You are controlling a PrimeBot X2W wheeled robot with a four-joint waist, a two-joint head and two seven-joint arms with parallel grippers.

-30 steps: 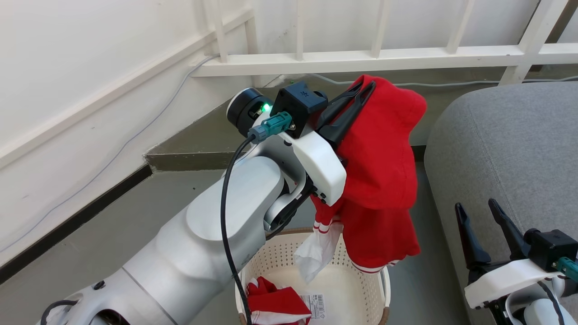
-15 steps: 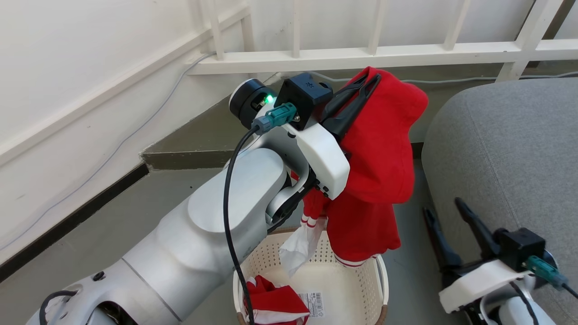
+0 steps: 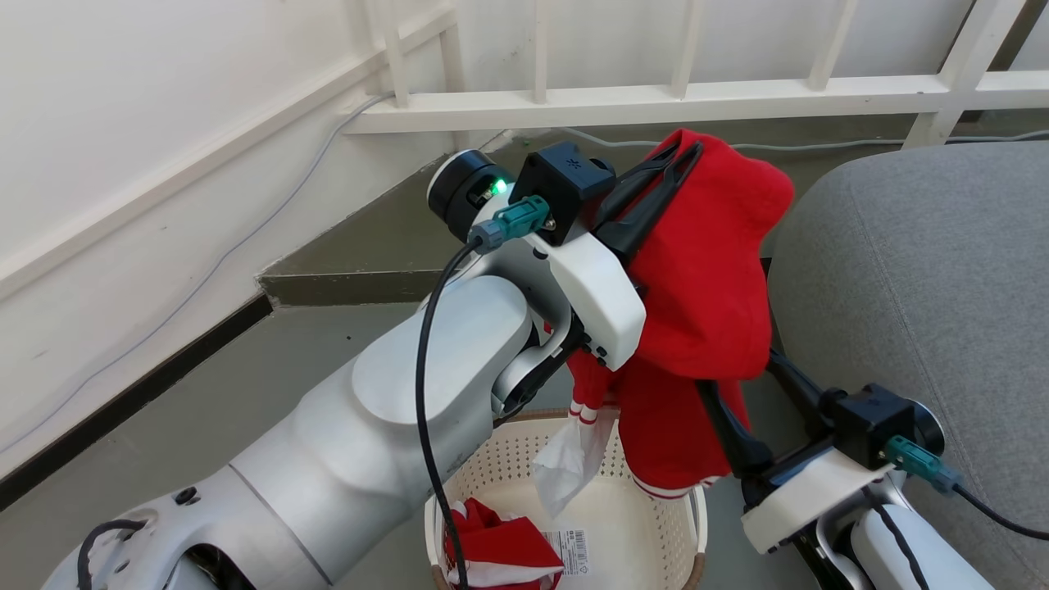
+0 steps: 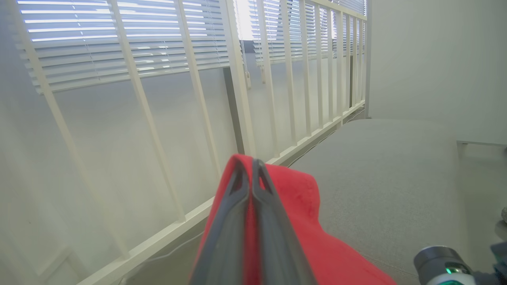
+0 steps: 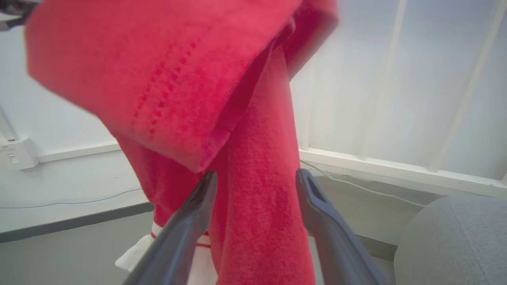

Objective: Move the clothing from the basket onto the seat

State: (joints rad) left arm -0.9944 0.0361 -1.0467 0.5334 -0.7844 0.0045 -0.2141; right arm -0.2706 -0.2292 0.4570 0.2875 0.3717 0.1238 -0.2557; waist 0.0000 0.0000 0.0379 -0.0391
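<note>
One garment [image 3: 705,270]: clenched in left gripper [image 3: 687,152], above basket [image 3: 508,459].
Right gripper [image 5: 257,178]: newly moved left, jaws spread astride it.
Meaning: likely support before seat [image 3: 918,262].

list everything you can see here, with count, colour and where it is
basket: one, cream with a brown rim, on the floor beside the sofa
paper label: one, white, on the basket's bottom
lying garment: one, red with white trim, inside the basket
hanging garment: one, red with white stripe trim, held up above the basket
sofa: one, grey, on the right
railing: one, white, along the back
blinds: one set, white, behind the railing
left gripper: one, dark, shut on the hanging garment's top
right gripper: one, dark, open, fingers either side of the hanging garment
</note>
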